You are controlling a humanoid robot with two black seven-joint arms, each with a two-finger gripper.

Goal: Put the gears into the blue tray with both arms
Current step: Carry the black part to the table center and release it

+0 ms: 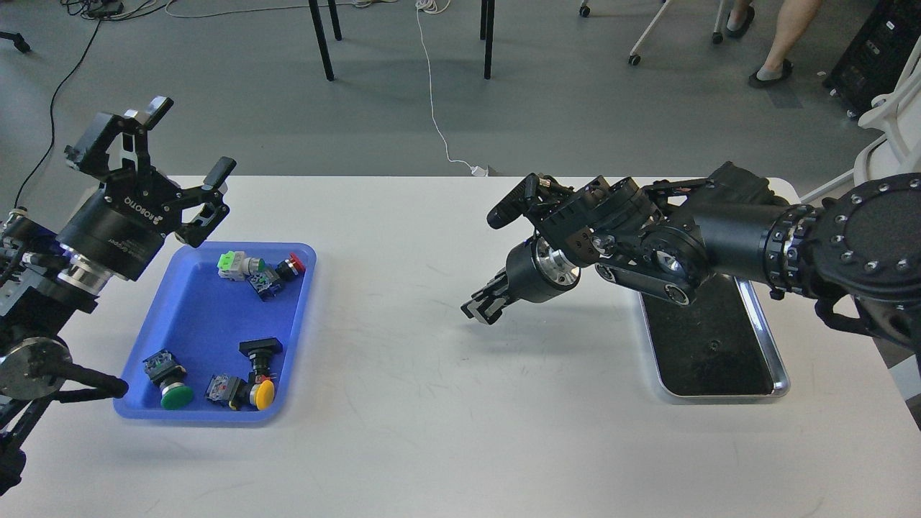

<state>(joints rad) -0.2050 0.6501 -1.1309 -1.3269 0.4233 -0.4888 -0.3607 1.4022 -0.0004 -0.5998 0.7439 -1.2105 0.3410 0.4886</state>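
The blue tray (194,316) lies at the table's left and holds several coloured push-button switches (260,270); no gears show in it. My left gripper (188,140) hovers open above the tray's far left corner, empty. My right arm reaches leftward over the table's middle. Its gripper (481,309) points down and left, a little above the tabletop, about halfway between the two trays. Its fingers are pressed together, and I cannot see whether something tiny sits between them. One small round gear (714,346) lies on the black liner of the silver tray (781,374).
My right forearm covers the far end of the silver tray. White tabletop lies between the trays. Beyond the table are table legs (320,39), a white cable (432,86), a person's legs (788,32) and a white chair (892,108).
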